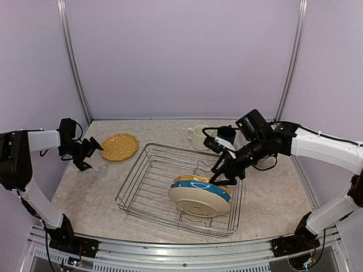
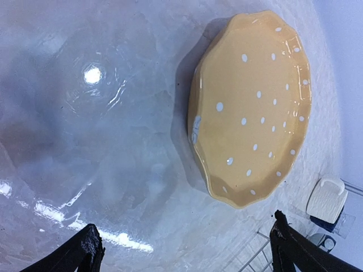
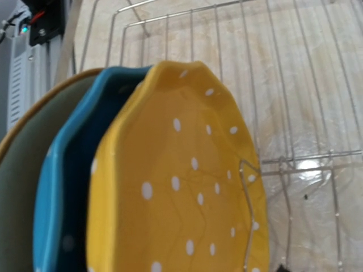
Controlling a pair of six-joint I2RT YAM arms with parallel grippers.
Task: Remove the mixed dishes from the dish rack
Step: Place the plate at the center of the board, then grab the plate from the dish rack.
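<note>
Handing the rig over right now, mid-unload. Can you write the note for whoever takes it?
Left tool open and empty, above the table beside the unloaded yellow plate.
Right tool down at the dish rack; it is closing but grips nothing yet.
Done: unloaded yellow plate and cream mug are out on the table.
To do: racked yellow plate, blue plate, cream plate.

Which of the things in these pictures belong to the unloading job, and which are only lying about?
Of the job: silver wire dish rack; in it, on edge, a yellow dotted round plate, a blue round plate, a cream round plate; a second yellow dotted plate lying outside the rack; cream mug; dark mug.
Not of the job: marbled tabletop; metal frame posts.
</note>
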